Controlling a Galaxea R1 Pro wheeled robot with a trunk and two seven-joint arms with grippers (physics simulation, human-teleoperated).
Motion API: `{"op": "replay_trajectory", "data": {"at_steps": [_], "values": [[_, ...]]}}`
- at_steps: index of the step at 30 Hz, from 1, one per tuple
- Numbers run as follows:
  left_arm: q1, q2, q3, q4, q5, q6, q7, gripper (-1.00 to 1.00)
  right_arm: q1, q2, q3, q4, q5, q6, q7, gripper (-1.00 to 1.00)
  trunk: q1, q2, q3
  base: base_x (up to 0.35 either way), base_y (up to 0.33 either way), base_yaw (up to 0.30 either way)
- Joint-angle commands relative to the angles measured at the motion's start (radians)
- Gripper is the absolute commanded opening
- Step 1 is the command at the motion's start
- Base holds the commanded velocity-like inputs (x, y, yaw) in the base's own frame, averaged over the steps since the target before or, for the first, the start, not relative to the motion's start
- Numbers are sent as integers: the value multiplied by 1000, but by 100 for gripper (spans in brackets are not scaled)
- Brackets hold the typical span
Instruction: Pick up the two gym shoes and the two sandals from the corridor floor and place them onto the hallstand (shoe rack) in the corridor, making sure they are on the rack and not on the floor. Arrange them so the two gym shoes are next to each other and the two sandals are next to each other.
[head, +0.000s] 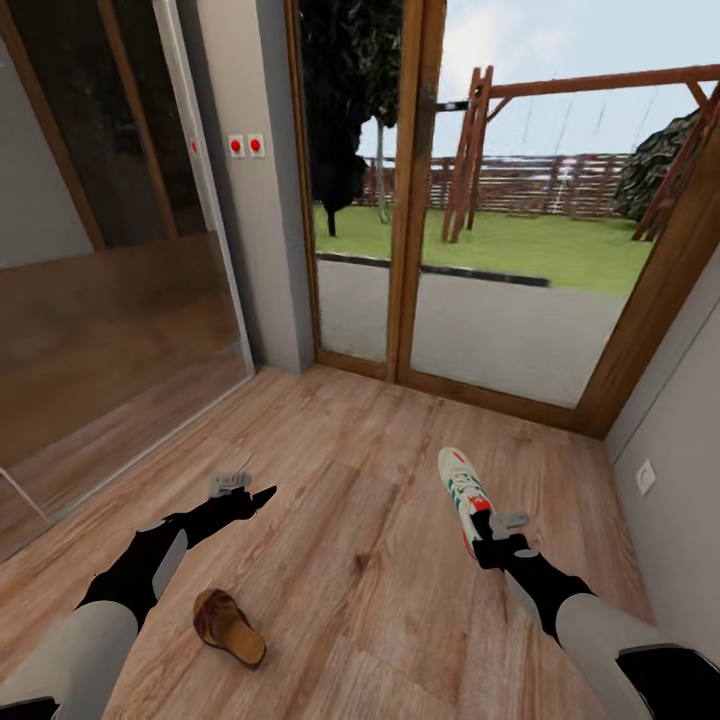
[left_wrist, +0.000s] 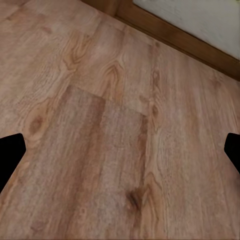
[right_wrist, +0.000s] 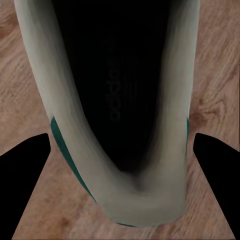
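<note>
Left wrist view: corridor floor (left_wrist: 115, 135), wood-grain planks. Dark fingertips (left_wrist: 10, 155) of left gripper (left_wrist: 120, 152) at both edges, wide apart. Brown door frame (left_wrist: 165, 37) beyond.

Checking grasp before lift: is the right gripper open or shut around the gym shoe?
Shut. In the right wrist view the two fingertips stand apart, either side of the gym shoe heel, stopped by the shoe's width.

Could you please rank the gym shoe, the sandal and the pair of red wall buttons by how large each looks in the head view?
1. Gym shoe, partly covered by the right gripper.
2. Sandal, slightly smaller but nearer the camera, so unsure.
3. Red wall buttons, clearly smallest, though farthest away.
</note>
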Motion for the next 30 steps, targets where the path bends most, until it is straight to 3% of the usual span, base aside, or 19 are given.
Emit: {"op": "replay_trajectory", "data": {"at_steps": [1, 17, 30], "values": [[-1, 0, 3, 0, 9, 10, -5, 100, 0, 0, 7, -1, 3, 4, -3, -100, 0, 0, -1, 19, -234, 114], [-1, 0, 4, 0, 10, -57, -6, 100, 0, 1, 7, 1, 3, 4, -3, -100, 0, 0, -1, 6, -45, 243], [-1, 0, 4, 1, 9, -60, -6, 100, 0, 1, 7, 1, 3, 4, -3, -100, 0, 0, -1, 290, 0, 32]]}}
